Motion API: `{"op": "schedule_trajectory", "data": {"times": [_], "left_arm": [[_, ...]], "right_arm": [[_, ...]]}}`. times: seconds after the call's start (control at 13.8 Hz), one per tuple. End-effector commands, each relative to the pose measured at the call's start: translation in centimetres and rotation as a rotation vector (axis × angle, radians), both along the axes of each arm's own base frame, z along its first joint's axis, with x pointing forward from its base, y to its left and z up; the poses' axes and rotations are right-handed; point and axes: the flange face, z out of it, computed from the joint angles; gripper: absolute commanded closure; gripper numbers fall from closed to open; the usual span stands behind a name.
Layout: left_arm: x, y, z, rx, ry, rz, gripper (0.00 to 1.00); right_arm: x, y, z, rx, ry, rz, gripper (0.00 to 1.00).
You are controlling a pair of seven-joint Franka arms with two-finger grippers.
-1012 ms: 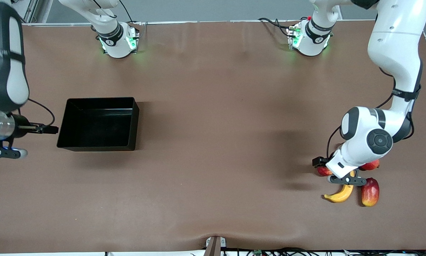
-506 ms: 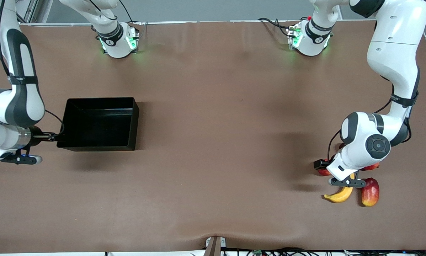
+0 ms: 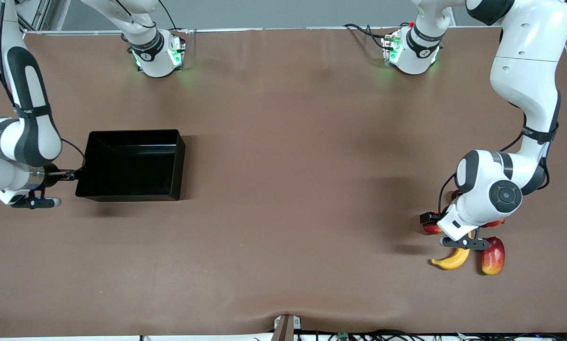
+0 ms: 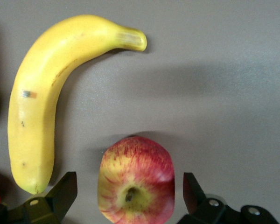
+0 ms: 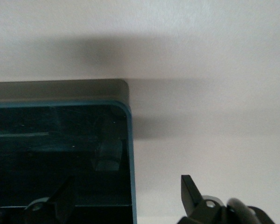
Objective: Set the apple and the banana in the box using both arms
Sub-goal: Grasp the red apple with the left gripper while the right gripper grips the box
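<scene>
The red, yellow-streaked apple (image 4: 136,179) sits stem dimple up on the table between the spread fingers (image 4: 65,191) of my left gripper (image 4: 129,196), which is open and not touching it. The curved yellow banana (image 4: 46,102) lies right beside the apple. In the front view the left gripper (image 3: 463,243) covers the apple, and the banana (image 3: 451,260) pokes out nearer the camera. The black box (image 3: 179,166) stands at the right arm's end of the table. My right gripper (image 5: 128,196) is open, straddling the box's end wall (image 5: 129,140) near a corner; in the front view it (image 3: 32,202) shows beside the box.
A red-and-yellow mango-like fruit (image 3: 492,255) lies beside the banana. A smooth red fruit (image 3: 431,229) and another red one (image 3: 495,221) peek out from under the left arm. A small bracket (image 3: 287,327) sits at the table's front edge.
The right arm has swung in and carried its gripper up to the box's end wall. The left gripper has settled slightly lower around the apple.
</scene>
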Motion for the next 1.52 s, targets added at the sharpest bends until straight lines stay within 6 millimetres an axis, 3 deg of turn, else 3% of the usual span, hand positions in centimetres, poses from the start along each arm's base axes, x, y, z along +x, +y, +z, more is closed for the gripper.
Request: {"op": "schedule_trajectory", "data": {"times": [0.0,0.14,0.22,0.58,0.72,0.94,1.23,1.45], "left_arm": [[-0.3,0.5,-0.4,0.016,0.011,-0.025,0.04],[-0.4,0.6,-0.6,0.015,0.016,-0.021,0.16],[-0.4,0.6,-0.6,0.015,0.016,-0.022,0.29],[-0.1,0.2,0.5,0.013,-0.003,-0.010,1.00],[0.0,0.2,2.2,0.018,-0.022,-0.025,1.00],[0.0,-0.6,6.8,0.028,-0.031,-0.033,1.00],[-0.8,-1.6,12.7,0.035,-0.044,-0.028,1.00],[-1.4,-1.7,15.0,0.037,-0.033,-0.008,1.00]], "right_arm": [[-2.6,-0.2,-0.6,0.016,-0.011,0.004,0.37],[-2.7,-0.2,-0.8,0.023,-0.008,-0.002,0.80],[-2.8,-0.1,-0.9,0.027,-0.006,-0.005,1.00],[-2.7,0.0,-0.7,0.042,-0.005,0.005,1.00],[-2.7,0.3,-0.4,0.079,-0.006,0.020,1.00],[-1.4,1.7,2.5,0.155,0.030,-0.011,1.00],[1.3,5.3,8.0,0.211,0.060,0.032,1.00],[2.7,8.9,10.8,0.264,0.066,0.013,1.00]]}}
